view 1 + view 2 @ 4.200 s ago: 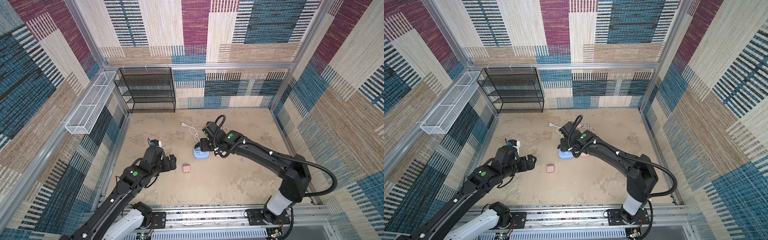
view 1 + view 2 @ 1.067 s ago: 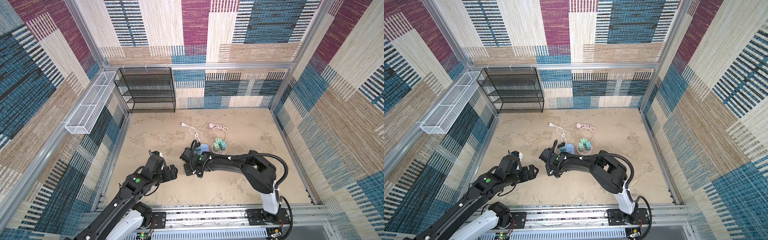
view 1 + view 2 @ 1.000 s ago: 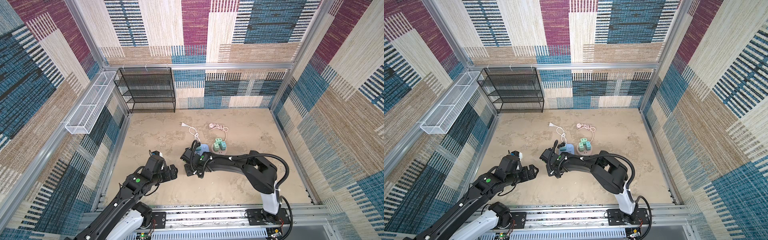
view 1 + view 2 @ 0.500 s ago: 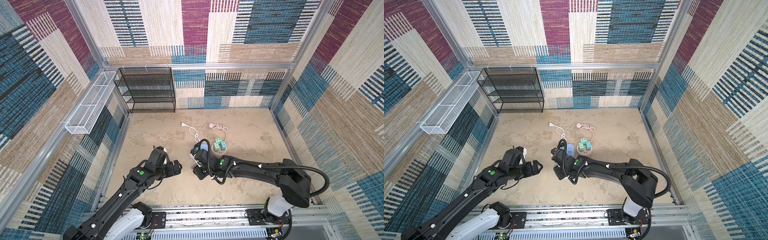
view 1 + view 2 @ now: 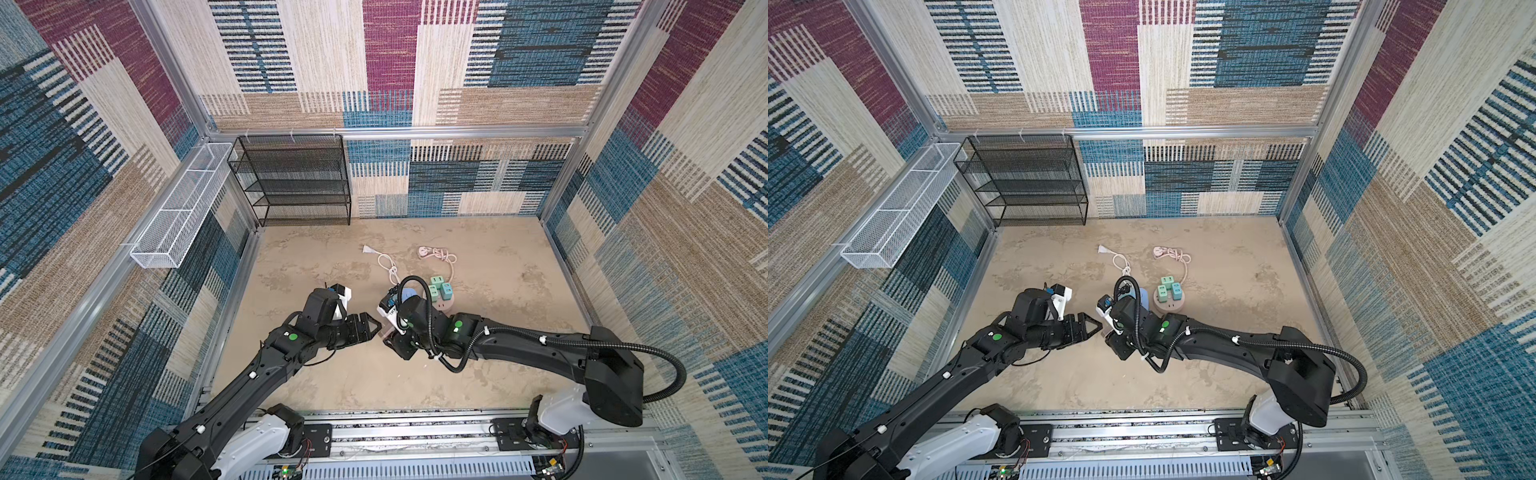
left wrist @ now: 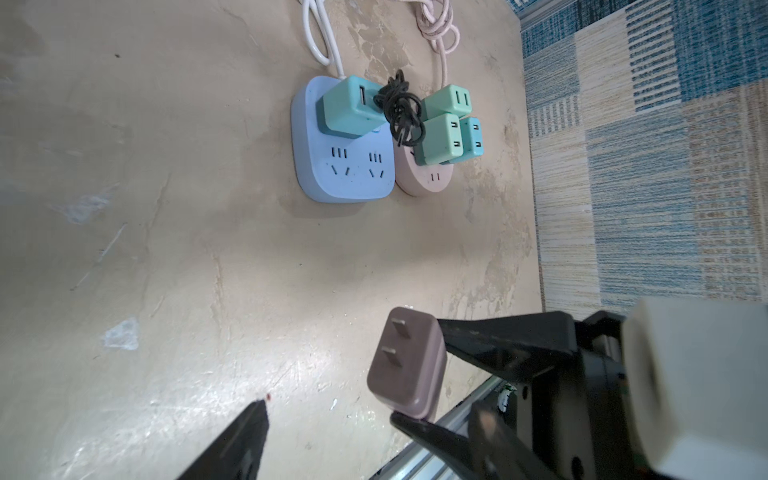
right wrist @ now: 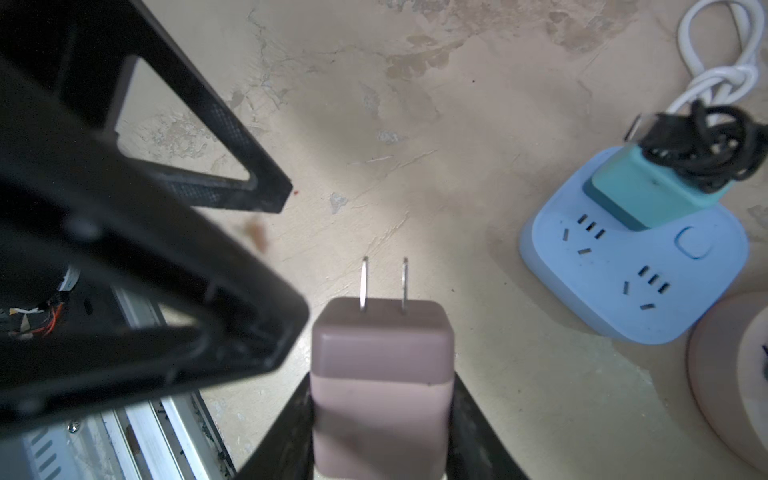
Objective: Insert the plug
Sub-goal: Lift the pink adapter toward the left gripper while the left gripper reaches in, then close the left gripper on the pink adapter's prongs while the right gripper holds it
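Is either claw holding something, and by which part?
The right gripper pinches the plug by the sides of its body, with the prongs free. The left gripper is open and empty.

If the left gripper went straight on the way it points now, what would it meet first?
Most likely the mauve plug held in the right gripper, just ahead of the left gripper, whose jaws are open. Exact depth is hard to judge.

The site is a laboratory robot cell: aluminium-profile frame [image 5: 457, 132], carpet-patterned wall panels [image 5: 390, 41], left arm [image 5: 257, 370] and right arm [image 5: 532, 353] mounted on a slotted base rail [image 5: 415, 432].
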`<move>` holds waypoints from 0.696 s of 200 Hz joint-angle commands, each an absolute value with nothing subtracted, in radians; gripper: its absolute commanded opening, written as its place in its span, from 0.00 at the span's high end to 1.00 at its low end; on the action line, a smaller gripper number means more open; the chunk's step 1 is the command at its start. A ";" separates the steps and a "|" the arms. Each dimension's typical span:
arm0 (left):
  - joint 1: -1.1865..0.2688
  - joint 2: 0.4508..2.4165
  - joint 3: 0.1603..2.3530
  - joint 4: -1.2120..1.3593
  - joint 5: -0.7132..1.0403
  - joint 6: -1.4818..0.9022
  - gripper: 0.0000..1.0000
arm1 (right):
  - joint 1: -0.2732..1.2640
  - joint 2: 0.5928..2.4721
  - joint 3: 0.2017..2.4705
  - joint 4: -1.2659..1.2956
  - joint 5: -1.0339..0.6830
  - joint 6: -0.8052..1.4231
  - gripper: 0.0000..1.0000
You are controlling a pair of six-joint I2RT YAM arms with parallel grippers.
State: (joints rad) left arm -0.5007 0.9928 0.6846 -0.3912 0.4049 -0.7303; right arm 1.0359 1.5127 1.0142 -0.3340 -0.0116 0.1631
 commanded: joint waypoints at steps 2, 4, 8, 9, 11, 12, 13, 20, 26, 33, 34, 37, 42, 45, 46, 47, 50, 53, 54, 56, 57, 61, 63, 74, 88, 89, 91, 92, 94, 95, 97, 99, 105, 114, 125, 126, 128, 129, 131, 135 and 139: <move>-0.502 0.989 0.668 -0.310 0.473 -0.771 0.22 | 1.038 1.499 1.023 -0.283 -0.036 0.145 1.00; -0.502 0.991 0.668 -0.309 0.476 -0.773 0.23 | 1.038 1.498 1.023 -0.282 -0.038 0.146 1.00; -0.502 0.992 0.666 -0.305 0.479 -0.774 0.23 | 1.038 1.495 1.023 -0.280 -0.040 0.143 1.00; -0.502 0.992 0.666 -0.305 0.480 -0.774 0.23 | 1.038 1.495 1.023 -0.279 -0.041 0.143 1.00; -0.502 0.992 0.665 -0.302 0.482 -0.775 0.23 | 1.038 1.493 1.023 -0.277 -0.043 0.142 1.00; -0.501 0.992 0.664 -0.300 0.483 -0.776 0.23 | 1.038 1.493 1.023 -0.276 -0.044 0.142 1.00; -0.501 0.993 0.664 -0.300 0.484 -0.776 0.23 | 1.038 1.493 1.023 -0.276 -0.045 0.142 1.00; -0.502 0.994 0.661 -0.294 0.491 -0.778 0.24 | 1.038 1.486 1.023 -0.270 -0.056 0.136 1.00; -0.502 0.997 0.657 -0.283 0.498 -0.782 0.25 | 1.038 1.484 1.023 -0.268 -0.066 0.133 1.00; -0.502 1.000 0.655 -0.269 0.506 -0.786 0.26 | 1.037 1.482 1.025 -0.268 -0.070 0.129 1.00; -0.502 1.000 0.655 -0.266 0.508 -0.785 0.27 | 1.038 1.482 1.026 -0.268 -0.070 0.129 1.00; -0.502 1.000 0.653 -0.262 0.512 -0.789 0.27 | 1.038 1.482 1.027 -0.268 -0.073 0.127 1.00; -0.502 1.002 0.650 -0.252 0.517 -0.792 0.28 | 1.038 1.479 1.029 -0.269 -0.076 0.124 1.00; -0.502 1.004 0.649 -0.244 0.523 -0.794 0.29 | 1.038 1.480 1.031 -0.270 -0.076 0.123 1.00; -0.502 1.004 0.647 -0.241 0.524 -0.795 0.29 | 1.037 1.480 1.030 -0.270 -0.076 0.123 1.00; -0.502 1.004 0.647 -0.237 0.526 -0.796 0.29 | 1.038 1.479 1.030 -0.271 -0.075 0.124 1.00; -0.502 1.005 0.645 -0.225 0.534 -0.798 0.30 | 1.038 1.480 1.032 -0.271 -0.076 0.121 1.00; -0.502 1.005 0.642 -0.213 0.540 -0.802 0.30 | 1.038 1.479 1.033 -0.272 -0.076 0.119 1.00; -0.502 1.006 0.641 -0.209 0.543 -0.803 0.30 | 1.038 1.478 1.034 -0.273 -0.077 0.119 1.00; -0.502 1.006 0.639 -0.203 0.547 -0.805 0.31 | 1.038 1.478 1.035 -0.272 -0.078 0.117 1.00; -0.502 1.006 0.637 -0.200 0.549 -0.807 0.31 | 1.038 1.478 1.035 -0.273 -0.079 0.116 1.00; -0.502 1.007 0.635 -0.192 0.553 -0.812 0.32 | 1.038 1.478 1.035 -0.273 -0.082 0.114 1.00; -0.502 1.008 0.634 -0.186 0.554 -0.815 0.32 | 1.038 1.478 1.037 -0.273 -0.083 0.112 1.00; -0.502 1.011 0.626 -0.165 0.563 -0.822 0.34 | 1.038 1.477 1.038 -0.274 -0.092 0.106 1.00; -0.502 1.019 0.625 -0.159 0.571 -0.825 0.39 | 1.038 1.475 1.040 -0.273 -0.094 0.105 1.00; -0.502 1.019 0.626 -0.158 0.571 -0.825 0.39 | 1.038 1.475 1.039 -0.274 -0.095 0.104 1.00; -0.502 1.021 0.627 -0.159 0.571 -0.824 0.39 | 1.038 1.475 1.038 -0.273 -0.094 0.103 1.00; -0.502 1.021 0.627 -0.159 0.571 -0.823 0.40 | 1.038 1.476 1.038 -0.273 -0.095 0.103 1.00; -0.502 1.023 0.626 -0.159 0.571 -0.823 0.41 | 1.038 1.476 1.039 -0.274 -0.094 0.103 1.00; -0.502 1.023 0.626 -0.158 0.571 -0.823 0.41 | 1.038 1.476 1.040 -0.274 -0.094 0.104 1.00; -0.502 1.024 0.627 -0.157 0.571 -0.824 0.43 | 1.038 1.477 1.040 -0.275 -0.093 0.103 1.00; -0.502 1.024 0.626 -0.157 0.571 -0.825 0.46 | 1.037 1.477 1.041 -0.275 -0.091 0.103 1.00; -0.502 1.024 0.627 -0.158 0.571 -0.825 0.51 | 1.038 1.479 1.041 -0.278 -0.088 0.101 1.00; -0.502 1.023 0.624 -0.159 0.571 -0.825 0.53 | 1.038 1.483 1.043 -0.282 -0.088 0.098 1.00; -0.502 1.022 0.624 -0.161 0.571 -0.825 0.55 | 1.038 1.487 1.045 -0.285 -0.087 0.097 1.00; -0.502 1.022 0.624 -0.161 0.571 -0.825 0.55 | 1.037 1.487 1.045 -0.285 -0.087 0.097 1.00; -0.502 1.021 0.624 -0.161 0.571 -0.825 0.55 | 1.037 1.488 1.045 -0.284 -0.087 0.097 1.00; -0.502 1.021 0.623 -0.162 0.571 -0.825 0.55 | 1.038 1.488 1.045 -0.284 -0.087 0.096 1.00; -0.502 1.021 0.623 -0.162 0.571 -0.825 0.56 | 1.038 1.489 1.045 -0.284 -0.087 0.096 1.00; -0.502 1.020 0.624 -0.162 0.571 -0.824 0.56 | 1.038 1.488 1.045 -0.284 -0.087 0.097 1.00; -0.502 1.020 0.624 -0.163 0.571 -0.824 0.57 | 1.038 1.489 1.045 -0.284 -0.086 0.097 1.00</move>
